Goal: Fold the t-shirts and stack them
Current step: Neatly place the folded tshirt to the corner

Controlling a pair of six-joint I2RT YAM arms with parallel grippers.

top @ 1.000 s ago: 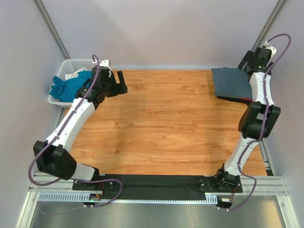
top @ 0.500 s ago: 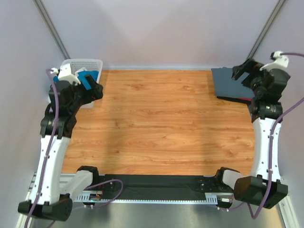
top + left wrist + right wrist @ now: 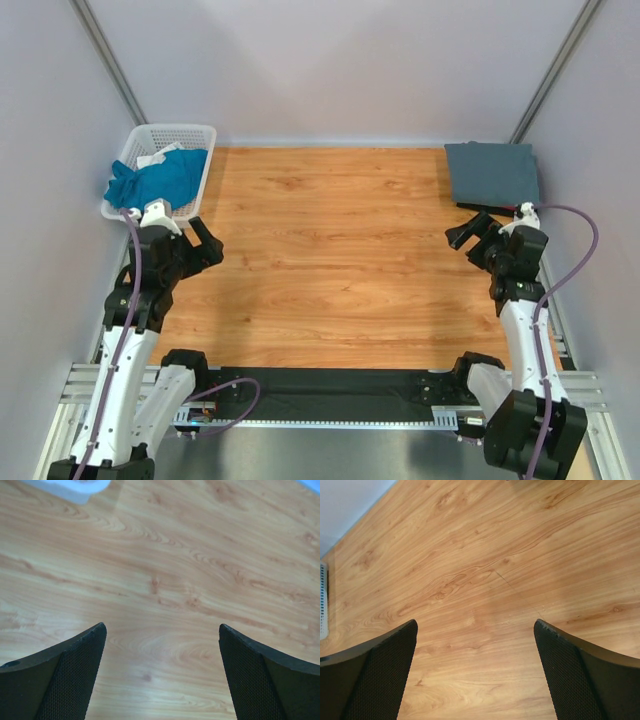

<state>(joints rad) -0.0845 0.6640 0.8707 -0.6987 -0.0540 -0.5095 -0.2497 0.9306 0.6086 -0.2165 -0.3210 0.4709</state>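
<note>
A folded slate-grey t-shirt (image 3: 492, 172) lies flat at the table's back right corner, with a thin magenta-pink edge (image 3: 503, 208) showing under its near side. A crumpled teal-blue t-shirt (image 3: 155, 180) fills the white basket (image 3: 190, 132) at the back left. My left gripper (image 3: 207, 243) hovers just in front of the basket, open and empty. My right gripper (image 3: 468, 230) hangs near the grey shirt's front edge, also open and empty. Both wrist views show only bare wood between wide-spread fingers: left gripper (image 3: 161, 626), right gripper (image 3: 475, 621).
The wooden table (image 3: 340, 250) spreads between the two arms. A corner of the basket (image 3: 70, 486) shows at the top left of the left wrist view. Metal frame posts and pale walls close the sides and back.
Both arms have drawn back and down toward the near edge. The left one has left the basket and the right one has left the grey shirt. Both grippers stayed open.
</note>
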